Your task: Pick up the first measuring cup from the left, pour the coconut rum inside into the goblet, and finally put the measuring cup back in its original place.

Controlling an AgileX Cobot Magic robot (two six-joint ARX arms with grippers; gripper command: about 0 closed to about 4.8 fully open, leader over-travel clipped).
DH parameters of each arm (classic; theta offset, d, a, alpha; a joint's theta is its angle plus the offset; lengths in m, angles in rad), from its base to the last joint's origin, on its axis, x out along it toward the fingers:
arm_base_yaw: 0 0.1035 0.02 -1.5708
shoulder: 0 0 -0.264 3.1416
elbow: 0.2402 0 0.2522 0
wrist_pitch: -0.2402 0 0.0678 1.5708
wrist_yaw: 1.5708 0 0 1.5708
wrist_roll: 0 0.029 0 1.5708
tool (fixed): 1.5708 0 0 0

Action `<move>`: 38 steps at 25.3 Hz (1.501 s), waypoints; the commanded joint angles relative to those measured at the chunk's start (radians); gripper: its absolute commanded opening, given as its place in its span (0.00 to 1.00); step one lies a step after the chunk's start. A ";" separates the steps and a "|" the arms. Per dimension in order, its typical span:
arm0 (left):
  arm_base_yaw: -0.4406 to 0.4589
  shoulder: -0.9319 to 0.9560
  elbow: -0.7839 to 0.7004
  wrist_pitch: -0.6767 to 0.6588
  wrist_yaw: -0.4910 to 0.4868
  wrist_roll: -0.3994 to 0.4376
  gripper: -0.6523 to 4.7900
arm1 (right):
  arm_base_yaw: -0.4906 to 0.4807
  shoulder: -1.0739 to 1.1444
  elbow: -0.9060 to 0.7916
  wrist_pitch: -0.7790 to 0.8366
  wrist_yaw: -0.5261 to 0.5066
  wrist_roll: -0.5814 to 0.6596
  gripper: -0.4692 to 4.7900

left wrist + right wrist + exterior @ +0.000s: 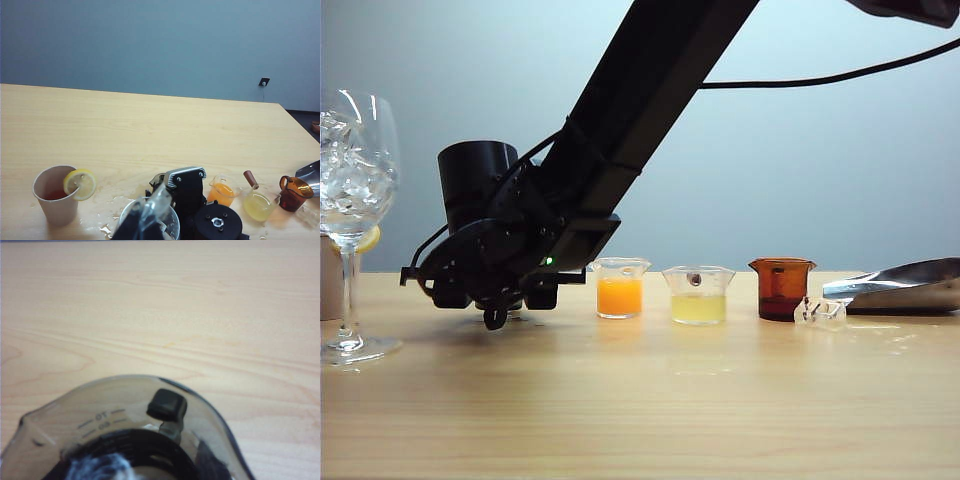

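Right wrist view | right hand (167,415) clamps measuring cup (125,425) low by desk (640,400) | left hand unseen | risk: tilted release tips cup toward orange cup (620,288)

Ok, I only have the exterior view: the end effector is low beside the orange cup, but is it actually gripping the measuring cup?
Observer: Yes. The right wrist view shows the right end effector closed on the measuring cup, with its finger pads outside its smoky wall.
Operator: Anything spilled near the goblet?
Observer: The left wrist view shows wet patches on the table beside the goblet.
Operator: And the other arm?
Observer: The left end effector is only a close blur in its own camera; it is shut.
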 commanded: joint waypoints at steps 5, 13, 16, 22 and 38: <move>-0.001 -0.001 0.004 0.007 0.002 0.004 0.11 | 0.000 -0.041 0.003 0.015 -0.003 -0.026 0.09; 0.000 -0.001 0.004 0.006 0.001 0.004 0.11 | -0.001 -0.071 0.003 0.015 -0.003 -0.029 0.09; 0.000 -0.001 0.004 0.006 0.001 0.004 0.11 | -0.002 -0.080 0.003 0.013 -0.003 -0.030 0.09; 0.000 -0.001 0.004 0.006 0.001 0.004 0.11 | -0.006 -0.098 0.003 0.014 -0.017 -0.051 0.09; 0.000 -0.001 0.004 0.006 -0.004 0.003 0.11 | -0.071 -0.217 0.003 0.015 -0.084 -0.122 0.09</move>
